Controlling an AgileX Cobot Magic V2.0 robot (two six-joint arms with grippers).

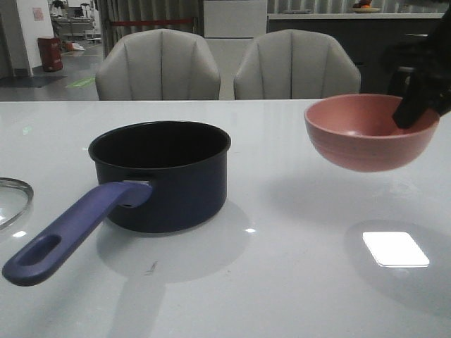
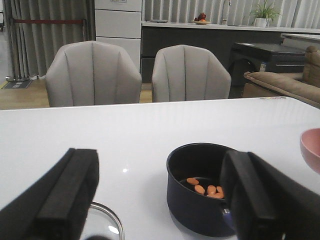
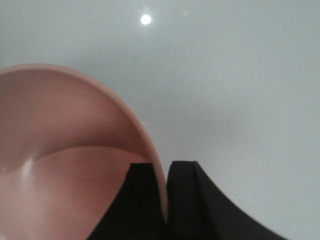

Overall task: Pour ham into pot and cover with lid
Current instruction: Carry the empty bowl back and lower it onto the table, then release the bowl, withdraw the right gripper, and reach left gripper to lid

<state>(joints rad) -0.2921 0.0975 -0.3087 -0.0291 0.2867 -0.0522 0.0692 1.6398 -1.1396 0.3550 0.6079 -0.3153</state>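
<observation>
The navy pot (image 1: 169,176) stands left of centre on the white table, its purple-blue handle (image 1: 67,236) pointing to the front left. In the left wrist view the pot (image 2: 197,195) holds several orange-tan ham pieces (image 2: 206,189). My right gripper (image 1: 412,105) is shut on the rim of the pink bowl (image 1: 370,134) and holds it level above the table at the right; the bowl (image 3: 65,165) looks empty. The glass lid (image 1: 10,201) lies at the far left edge, its knob hidden. My left gripper (image 2: 160,200) is open, held level well above the table, short of the lid.
Two grey chairs (image 1: 158,67) stand behind the table's far edge. A bright light reflection (image 1: 394,248) lies on the table below the bowl. White tabletop (image 1: 282,282) stretches between the pot and the bowl.
</observation>
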